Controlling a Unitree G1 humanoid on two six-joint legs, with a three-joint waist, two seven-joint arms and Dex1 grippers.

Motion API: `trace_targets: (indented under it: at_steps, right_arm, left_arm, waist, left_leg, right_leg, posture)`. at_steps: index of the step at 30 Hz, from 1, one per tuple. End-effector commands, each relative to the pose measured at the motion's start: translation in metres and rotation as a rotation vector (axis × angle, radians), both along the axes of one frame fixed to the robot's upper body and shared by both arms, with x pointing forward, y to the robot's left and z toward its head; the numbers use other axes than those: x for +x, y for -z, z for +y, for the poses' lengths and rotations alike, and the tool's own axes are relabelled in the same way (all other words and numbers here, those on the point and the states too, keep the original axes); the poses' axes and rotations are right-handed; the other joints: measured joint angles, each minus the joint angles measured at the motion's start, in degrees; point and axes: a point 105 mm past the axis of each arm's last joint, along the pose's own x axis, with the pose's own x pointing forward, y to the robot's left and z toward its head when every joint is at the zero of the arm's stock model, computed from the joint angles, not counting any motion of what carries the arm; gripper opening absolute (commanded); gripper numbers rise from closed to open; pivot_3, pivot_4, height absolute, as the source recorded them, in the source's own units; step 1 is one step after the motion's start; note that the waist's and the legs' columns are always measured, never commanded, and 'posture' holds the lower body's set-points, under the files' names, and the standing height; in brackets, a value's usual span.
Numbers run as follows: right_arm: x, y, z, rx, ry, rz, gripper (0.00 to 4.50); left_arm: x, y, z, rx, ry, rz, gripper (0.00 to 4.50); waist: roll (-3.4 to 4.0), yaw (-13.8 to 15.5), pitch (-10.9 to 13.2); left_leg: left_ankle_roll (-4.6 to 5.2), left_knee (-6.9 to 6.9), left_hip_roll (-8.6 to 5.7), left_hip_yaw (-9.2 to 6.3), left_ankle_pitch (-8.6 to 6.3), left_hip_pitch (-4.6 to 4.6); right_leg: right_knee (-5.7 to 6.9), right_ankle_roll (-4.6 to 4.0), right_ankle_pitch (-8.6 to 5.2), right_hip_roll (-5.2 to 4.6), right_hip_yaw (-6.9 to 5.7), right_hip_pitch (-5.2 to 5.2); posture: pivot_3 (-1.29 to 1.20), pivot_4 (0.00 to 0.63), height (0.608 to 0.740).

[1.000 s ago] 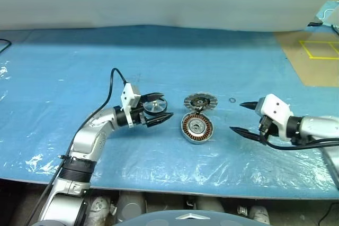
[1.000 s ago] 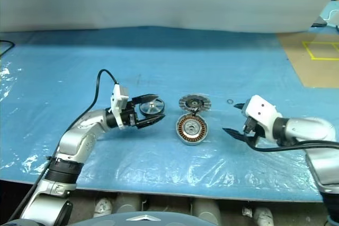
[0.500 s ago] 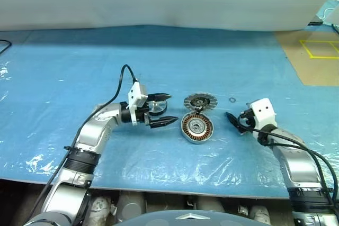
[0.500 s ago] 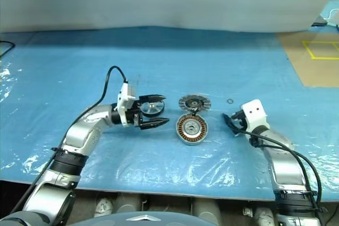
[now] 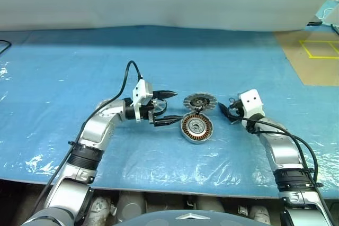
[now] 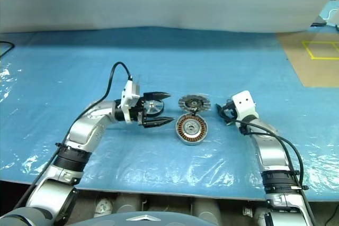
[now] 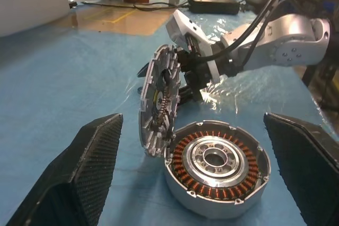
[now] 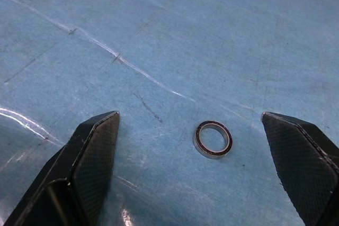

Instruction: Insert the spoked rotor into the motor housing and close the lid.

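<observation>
Left gripper [image 5: 163,108]: spread apart, empty, facing motor housing. Right gripper [image 8: 196,130]: spread, empty, over small ring [image 8: 212,139]. Risk: knocking propped lid [image 7: 159,107] off housing [image 7: 215,166].

The housing [image 5: 197,127], a round silver disc ringed with copper windings, lies flat and open on blue sheeting. The ribbed silver lid [image 5: 200,101] stands tilted at its far edge. The rotor [image 6: 154,107] sits just left.

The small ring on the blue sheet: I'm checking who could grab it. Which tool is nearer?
Right. The right tool is open with the small ring lying just ahead between its fingers. The left tool is across the motor housing, well off.
</observation>
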Motion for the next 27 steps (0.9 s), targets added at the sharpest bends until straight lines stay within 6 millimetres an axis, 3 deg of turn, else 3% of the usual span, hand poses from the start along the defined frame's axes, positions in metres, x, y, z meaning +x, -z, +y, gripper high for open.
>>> trace_targets:
  at_steps: [1,5,9,12,21,27]
  right_arm:
    - [-0.006,0.014,-0.005,-0.014,0.005,0.054,4.47]
    - [-0.009,0.019,-0.002,0.043,0.001,0.087,4.47]
    - [-0.014,0.024,0.003,0.100,-0.003,0.121,4.47]
    - [-0.016,0.025,0.003,0.110,-0.002,0.130,3.93]
    - [-0.014,0.023,0.001,0.119,0.022,0.130,0.76]
    - [-0.016,0.027,0.004,0.087,-0.004,0.141,0.65]
  left_arm:
    - [-0.001,-0.020,-0.013,0.037,0.016,-0.068,4.50]
    - [-0.001,-0.028,-0.014,0.022,0.023,-0.054,4.50]
    - [-0.001,-0.021,-0.009,0.032,0.033,-0.045,4.50]
    - [-0.005,-0.019,-0.008,0.021,0.056,-0.027,4.50]
    - [-0.005,-0.019,-0.010,-0.007,0.046,0.019,4.50]
    - [-0.001,-0.023,-0.007,-0.034,0.024,0.047,4.50]
  waist:
    - [0.00,0.0,0.0]
    - [0.00,0.0,0.0]
    - [0.00,0.0,0.0]
    - [0.00,0.0,0.0]
    - [-0.01,0.1,0.0]
    - [-0.01,0.1,0.0]
  left_leg:
    - [0.00,0.01,0.00,0.00,0.00,0.05]
    - [-0.01,0.00,-0.01,0.00,0.00,0.12]
    - [-0.01,-0.02,-0.02,0.00,0.00,0.11]
    - [0.00,-0.03,-0.01,0.00,0.00,0.11]
    - [0.02,0.01,-0.02,0.00,-0.01,0.17]
    - [0.00,-0.03,-0.01,0.00,-0.01,0.19]
  right_leg:
    - [0.00,0.00,0.00,-0.01,0.00,0.07]
    - [0.00,0.00,0.00,0.00,0.01,0.12]
    - [-0.04,0.00,0.00,0.02,-0.01,0.12]
    - [-0.05,-0.01,-0.01,0.02,-0.01,0.12]
    - [-0.06,0.00,-0.01,-0.04,0.00,0.26]
    - [-0.09,0.00,-0.01,-0.02,-0.01,0.26]
  posture:
    - [0.00,0.150,0.740]
    - [0.00,0.150,0.740]
    - [0.00,0.150,0.740]
    - [0.00,0.150,0.740]
    - [0.00,0.150,0.740]
    - [0.00,0.150,0.740]
